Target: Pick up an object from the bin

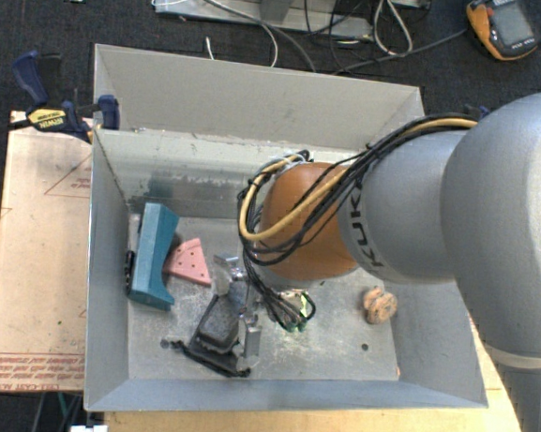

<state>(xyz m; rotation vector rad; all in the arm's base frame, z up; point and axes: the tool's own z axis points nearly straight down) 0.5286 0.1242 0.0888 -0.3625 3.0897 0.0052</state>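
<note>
- Well, the biggest thing is the grey robot arm [459,208]. It comes in from the right and bends down into the bin.
- Next is the grey metal bin [262,97]. It has slanted walls and a flat floor that looks dusty and scratched.
- An orange cover [302,227] sits round the arm's wrist, over the middle of the bin. Black and yellow cables [283,179] loop across the top of it.
- A long teal block [154,252] lies on the left side of the floor, close to the left wall. One end points to the back wall and the other end points to the front.
- A flat black thing [213,332] lies near the front of the floor, a bit left of the middle. A thin black strip pokes out of it to the left (what kind of thing it is, I cannot say).
- The gripper [242,325] hangs under the orange cover, low down. It is right at the black thing's right side. I cannot tell if it is spread apart or pressed together, or if it is pinching the black thing.
- A pink wedge [189,264] with small dots on it lies just beside the teal block, on that block's right.
- A small tan lumpy ball [378,304] sits alone on the right side of the floor, well apart from the rest.
- A little green and white bit [297,313] peeks out just right of the gripper, under the orange cover.
</note>
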